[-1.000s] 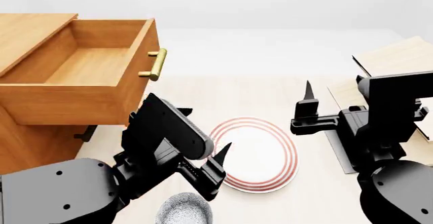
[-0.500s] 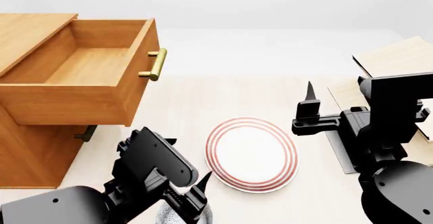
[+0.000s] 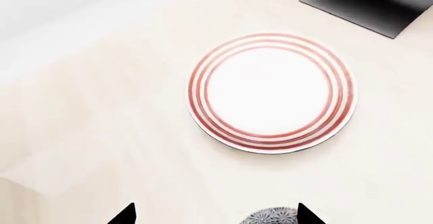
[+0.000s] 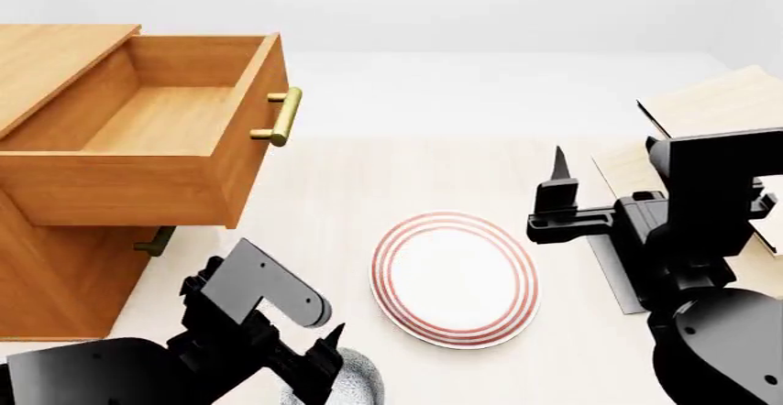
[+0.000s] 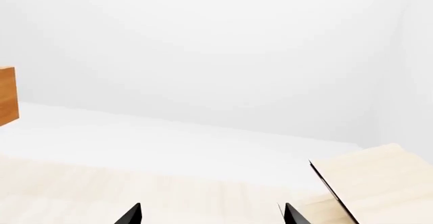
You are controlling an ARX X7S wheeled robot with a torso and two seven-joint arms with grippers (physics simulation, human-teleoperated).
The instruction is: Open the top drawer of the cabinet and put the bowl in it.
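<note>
Left wrist view: bowl (image 3: pixel 271 217) seemingly just beside one fingertip of wide-open, empty left hand (image 3: pixel 215 215).

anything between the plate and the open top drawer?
Nothing: in the head view only bare tabletop separates the plate from the top drawer.

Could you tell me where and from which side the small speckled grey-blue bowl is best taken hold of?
Grip the small speckled grey-blue bowl at its rim, coming down from above. It seems to sit upright on the pale wooden table, and the left tool, fingertips spread, hangs over it. The flat red-ringed white plate lies apart, so it should not obstruct.
</note>
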